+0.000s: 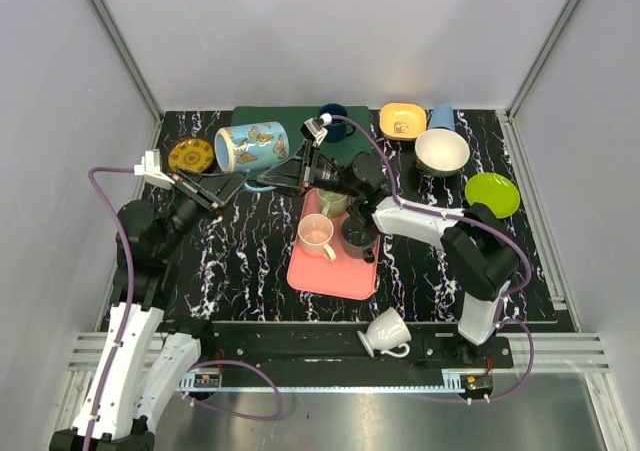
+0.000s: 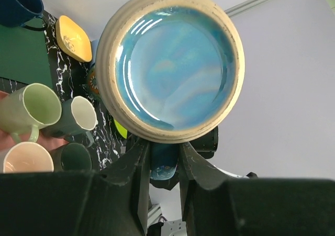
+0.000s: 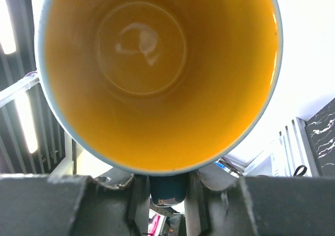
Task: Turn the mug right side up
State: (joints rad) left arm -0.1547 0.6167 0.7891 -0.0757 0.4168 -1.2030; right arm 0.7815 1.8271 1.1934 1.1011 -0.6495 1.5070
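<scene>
Top external view shows the mug (image 1: 252, 146) lying on its side up in the air, over the table (image 1: 250, 261) near its far left corner. Its long way runs along the far edge. Its bottom faces the left edge, its open mouth faces right, and its blue handle (image 1: 258, 184) points down. The left hand (image 1: 240, 183) is nearly closed, pinching the handle. The right hand (image 1: 273, 182) is closed on the handle from the other side

Tabletop (image 1: 245, 256) near the mug (image 1: 252, 146) lies open; the crowded tray (image 1: 340, 283) blocks rightward.
</scene>
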